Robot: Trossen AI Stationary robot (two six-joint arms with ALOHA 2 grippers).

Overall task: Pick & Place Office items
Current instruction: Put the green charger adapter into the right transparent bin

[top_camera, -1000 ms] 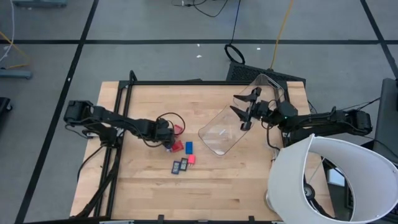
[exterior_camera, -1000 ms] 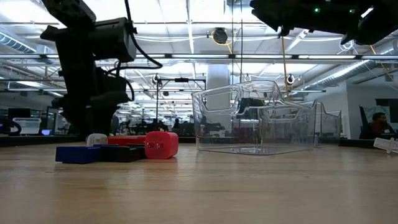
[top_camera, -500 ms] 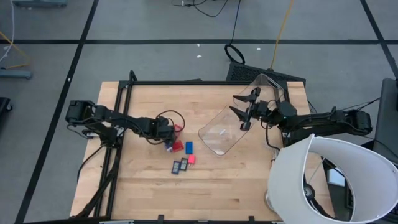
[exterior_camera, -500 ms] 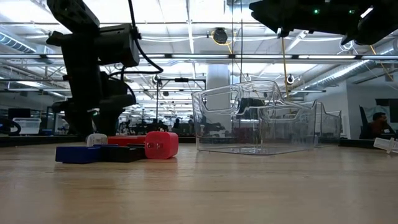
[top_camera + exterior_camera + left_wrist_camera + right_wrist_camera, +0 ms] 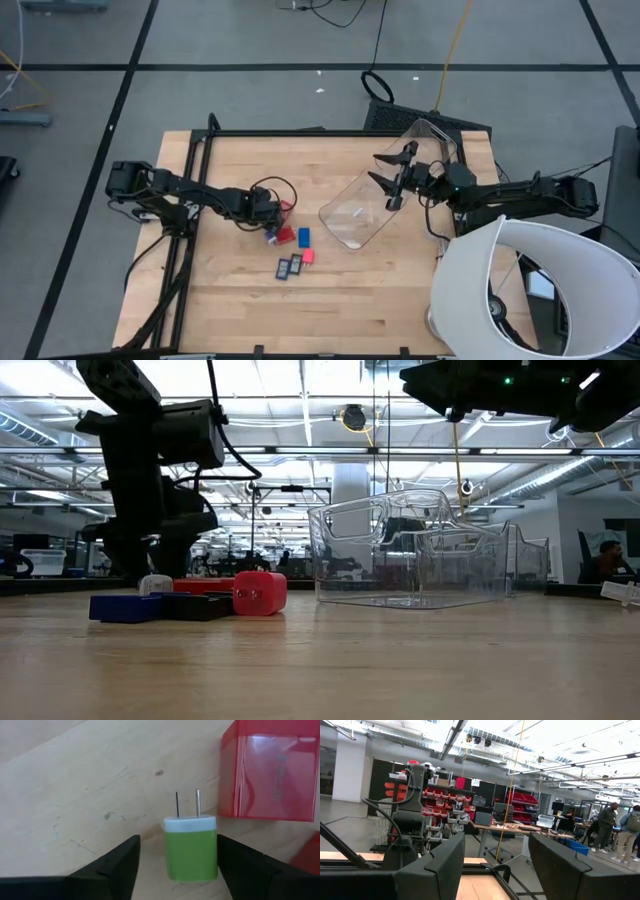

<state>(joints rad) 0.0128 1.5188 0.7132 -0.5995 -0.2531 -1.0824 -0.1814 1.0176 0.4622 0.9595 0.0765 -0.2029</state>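
bare wood point(image 5: 75, 780) flanks the green charger point(image 5: 191, 849) between left gripper point(image 5: 175, 865) fingers.

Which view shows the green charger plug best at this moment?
The left wrist view: the green charger plug lies on the table, prongs visible, between the open left gripper's fingers. The high view shows almost nothing of it; the low and right wrist views don't show it.

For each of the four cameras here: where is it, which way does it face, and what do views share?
High: overhead, straight down; both arms, left gripper, clear bin.
Low: table height, level across; red charger, bin.
Left wrist: down past open fingers; green charger.
Right wrist: right gripper open, facing the room.
Shared: bin, high and low.
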